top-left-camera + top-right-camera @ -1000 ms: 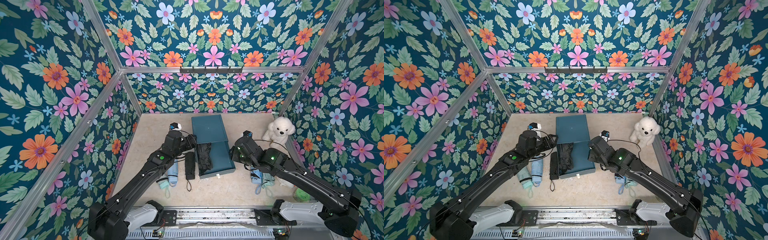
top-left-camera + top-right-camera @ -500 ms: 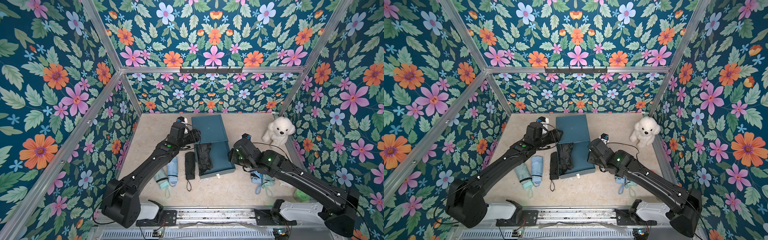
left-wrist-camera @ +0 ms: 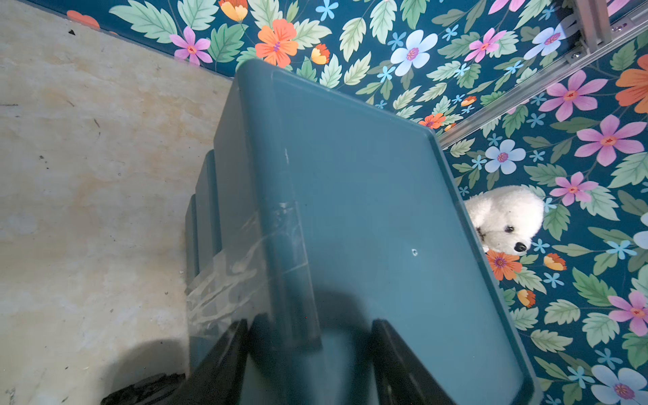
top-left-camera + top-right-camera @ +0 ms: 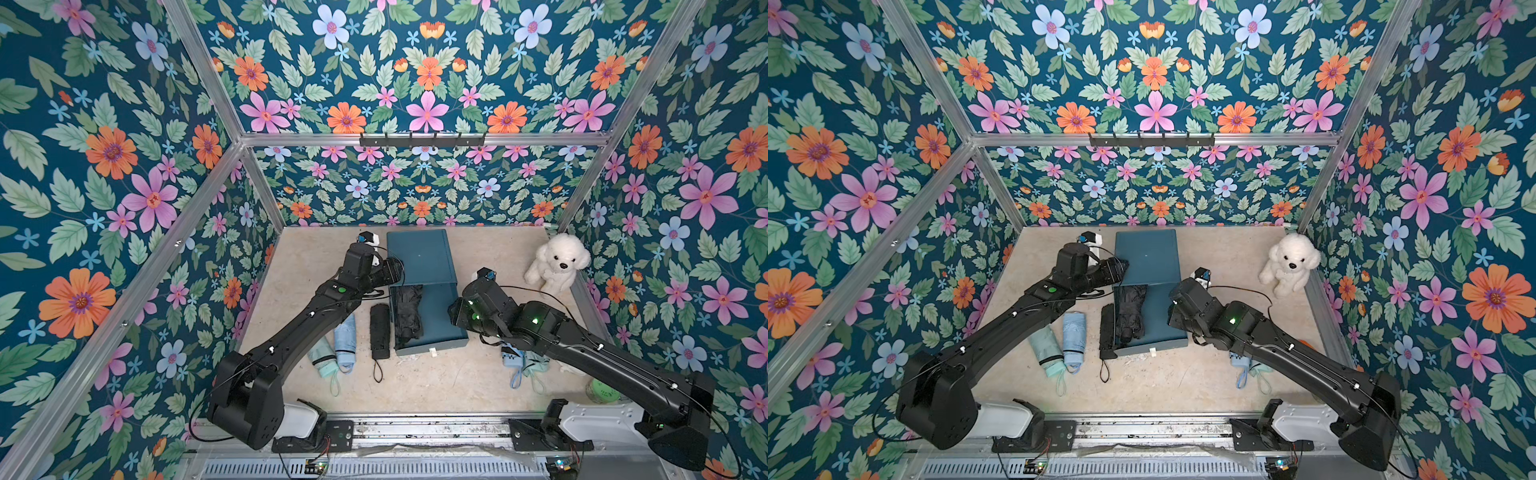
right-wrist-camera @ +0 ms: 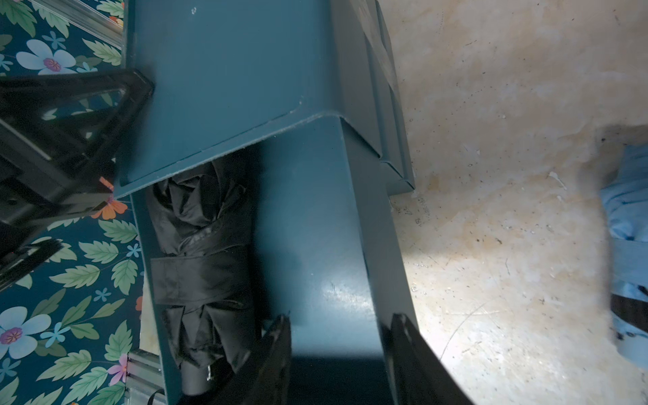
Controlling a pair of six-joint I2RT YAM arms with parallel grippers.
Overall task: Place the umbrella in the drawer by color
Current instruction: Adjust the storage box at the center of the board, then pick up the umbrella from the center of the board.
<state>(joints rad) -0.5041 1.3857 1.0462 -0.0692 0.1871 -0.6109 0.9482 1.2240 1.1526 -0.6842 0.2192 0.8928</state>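
Note:
A teal drawer (image 4: 440,328) stands pulled out of its cabinet (image 4: 419,257), with a folded black umbrella (image 4: 407,311) (image 5: 203,263) lying along its left side. A second black umbrella (image 4: 379,332) lies on the floor just left of the drawer. My left gripper (image 4: 395,270) (image 3: 312,350) is open, its jaws astride the cabinet's top left edge. My right gripper (image 4: 451,311) (image 5: 342,343) is open, one finger inside the drawer and the other outside its right wall.
A light blue umbrella (image 4: 345,343) and a mint one (image 4: 322,357) lie on the floor at the left. More pale blue umbrellas (image 4: 515,357) sit under my right arm. A white plush dog (image 4: 555,264) sits at the back right, against the flowered wall.
My left gripper has moved from beside the open drawer back to the cabinet's top left edge, and its jaws have narrowed. The right arm has barely shifted.

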